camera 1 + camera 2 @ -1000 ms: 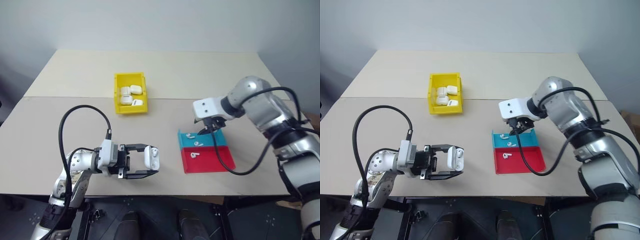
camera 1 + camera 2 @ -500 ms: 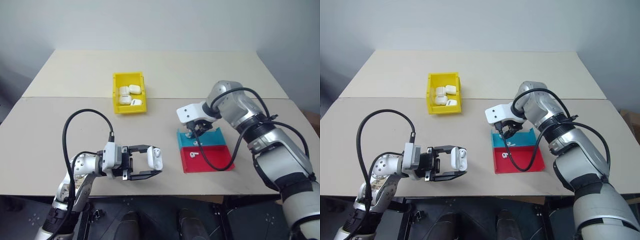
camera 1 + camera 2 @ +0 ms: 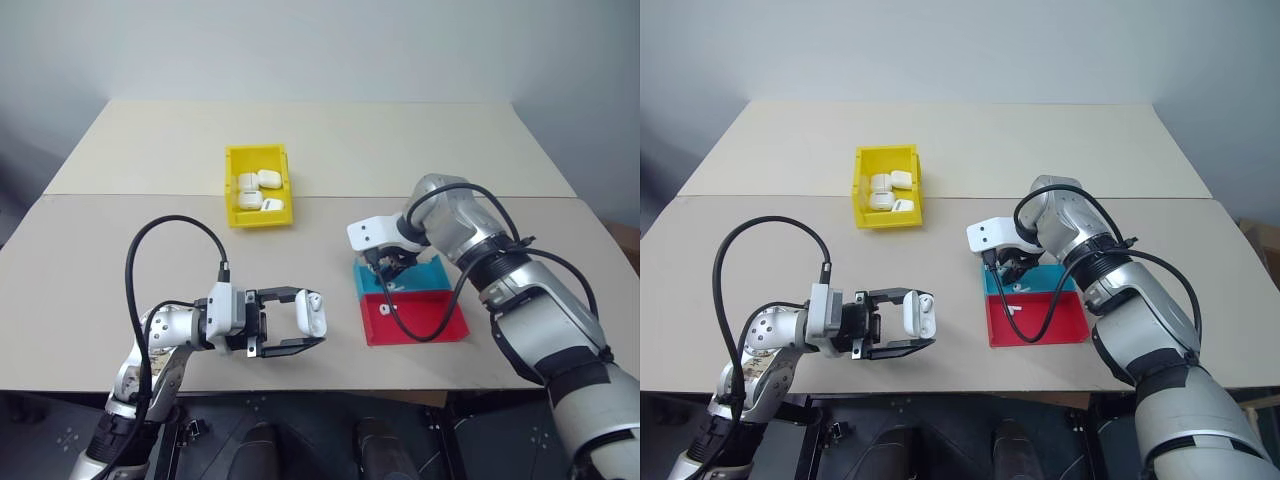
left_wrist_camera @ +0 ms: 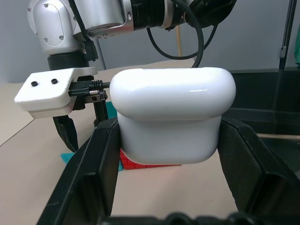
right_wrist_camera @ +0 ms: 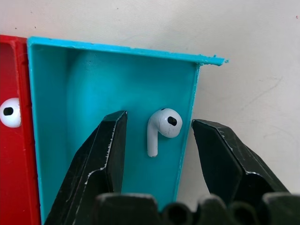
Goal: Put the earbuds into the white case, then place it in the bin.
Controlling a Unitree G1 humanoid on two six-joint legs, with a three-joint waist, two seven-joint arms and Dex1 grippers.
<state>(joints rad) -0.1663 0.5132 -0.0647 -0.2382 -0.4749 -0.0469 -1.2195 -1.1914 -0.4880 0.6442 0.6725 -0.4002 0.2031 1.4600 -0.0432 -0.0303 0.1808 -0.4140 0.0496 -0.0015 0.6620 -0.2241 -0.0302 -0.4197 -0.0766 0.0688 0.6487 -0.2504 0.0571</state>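
Tray wall [image 5: 186,123] between earbud [image 5: 161,129] and one right jaw.

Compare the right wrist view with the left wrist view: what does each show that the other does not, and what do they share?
Right wrist view: an earbud lying in the blue compartment, between the open fingers of the right hand, untouched; a second earbud lies in the red compartment.

Left wrist view: the white case, clamped in the left hand, lid open.

Both: the right hand, the blue-and-red tray, and the table.
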